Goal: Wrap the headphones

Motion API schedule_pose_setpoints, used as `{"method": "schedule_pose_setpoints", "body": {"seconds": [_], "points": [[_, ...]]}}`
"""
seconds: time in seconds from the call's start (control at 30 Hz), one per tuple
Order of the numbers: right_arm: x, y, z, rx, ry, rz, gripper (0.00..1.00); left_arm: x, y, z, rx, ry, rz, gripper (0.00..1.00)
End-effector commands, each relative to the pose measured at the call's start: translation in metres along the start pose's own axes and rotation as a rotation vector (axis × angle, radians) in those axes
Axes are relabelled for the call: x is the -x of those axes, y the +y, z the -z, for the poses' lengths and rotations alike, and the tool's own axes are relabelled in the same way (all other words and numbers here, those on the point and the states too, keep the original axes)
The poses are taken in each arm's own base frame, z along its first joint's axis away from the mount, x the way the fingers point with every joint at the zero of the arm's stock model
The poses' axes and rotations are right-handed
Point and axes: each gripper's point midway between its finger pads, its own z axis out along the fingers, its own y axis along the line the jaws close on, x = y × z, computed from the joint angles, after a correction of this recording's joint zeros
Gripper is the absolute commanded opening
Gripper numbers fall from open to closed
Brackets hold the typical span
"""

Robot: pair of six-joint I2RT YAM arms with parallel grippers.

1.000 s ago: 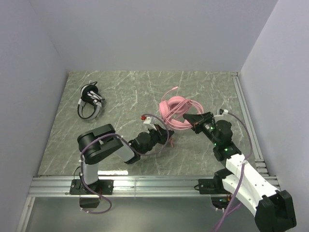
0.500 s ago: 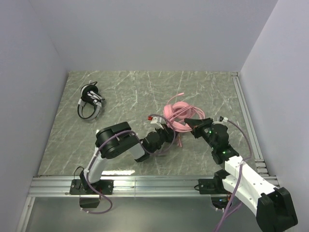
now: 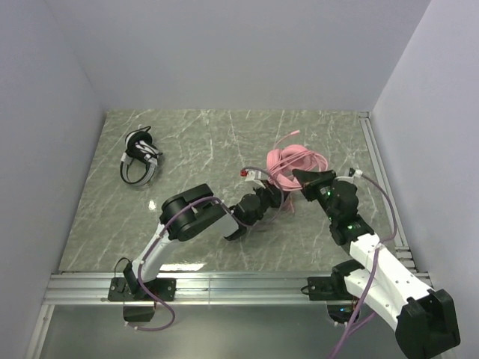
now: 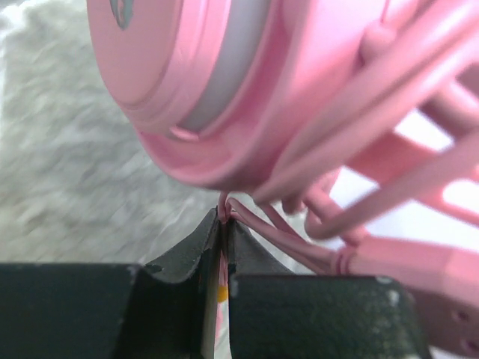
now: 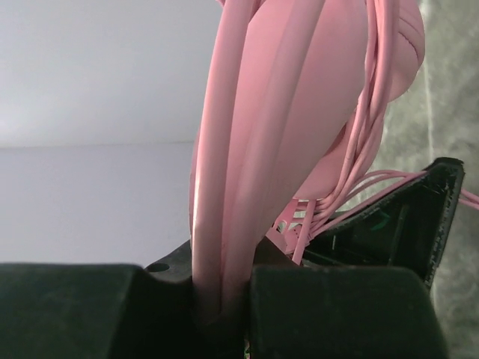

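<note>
Clamps the band of the pink headset, right of centre, in the right gripper. Pinches the thin pink cable in the narrow left gripper, just under an earcup. Probably handles light: stiff band, limp and slippery cable, safest held by the band. Leaves the black-and-white headset lying well apart, far left.

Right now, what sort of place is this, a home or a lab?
Probably a robot lab cell: plain pale walls box in a marble-patterned table, two robot arms stand on an aluminium rail at its near edge, with a pink headset and a black-and-white headset as props.
</note>
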Motion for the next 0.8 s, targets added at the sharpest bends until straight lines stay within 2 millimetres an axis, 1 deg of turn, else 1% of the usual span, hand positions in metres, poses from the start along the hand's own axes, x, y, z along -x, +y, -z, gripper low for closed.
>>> {"method": "schedule_pose_setpoints", "body": {"seconds": [0.0,0.07,0.13,0.17,0.2,0.23,0.27,0.3,0.37,0.43,0.47,0.5,0.63,0.73,0.77], "points": [[-0.028,0.086,0.017,0.247,0.167,0.014,0.00,0.067,-0.142,0.016,-0.514,-0.234,0.085,0.11],[-0.030,0.089,0.018,0.248,0.178,0.028,0.00,0.069,-0.148,0.018,-0.540,-0.241,0.091,0.11],[-0.028,0.090,0.019,0.247,0.170,0.024,0.00,0.065,-0.148,0.016,-0.552,-0.232,0.106,0.11],[-0.026,0.091,0.019,0.249,0.161,0.019,0.00,0.063,-0.149,0.016,-0.561,-0.221,0.142,0.11],[-0.027,0.085,0.019,0.243,0.163,0.012,0.00,0.056,-0.140,0.012,-0.551,-0.211,0.162,0.12],[-0.028,0.082,0.019,0.240,0.170,-0.009,0.00,0.053,-0.137,0.012,-0.548,-0.205,0.205,0.13],[-0.031,0.076,0.017,0.241,0.181,-0.021,0.00,0.049,-0.126,0.012,-0.538,-0.214,0.222,0.12],[-0.033,0.074,0.016,0.243,0.197,-0.047,0.00,0.049,-0.121,0.011,-0.524,-0.217,0.236,0.12],[-0.040,0.065,0.013,0.236,0.232,-0.064,0.00,0.046,-0.114,0.011,-0.499,-0.220,0.224,0.12],[-0.042,0.060,0.013,0.233,0.243,-0.081,0.00,0.045,-0.107,0.011,-0.469,-0.215,0.207,0.12],[-0.042,0.056,0.013,0.227,0.242,-0.082,0.00,0.048,-0.109,0.012,-0.455,-0.218,0.207,0.13],[-0.041,0.055,0.013,0.225,0.235,-0.081,0.00,0.041,-0.097,0.011,-0.406,-0.194,0.188,0.14],[-0.039,0.056,0.018,0.234,0.225,-0.089,0.00,0.034,-0.085,0.017,-0.351,-0.154,0.149,0.18],[-0.037,0.056,0.024,0.243,0.214,-0.097,0.00,0.027,-0.073,0.026,-0.328,-0.129,0.132,0.23],[-0.037,0.052,0.025,0.235,0.212,-0.101,0.00,0.025,-0.069,0.030,-0.315,-0.118,0.123,0.24]]}}
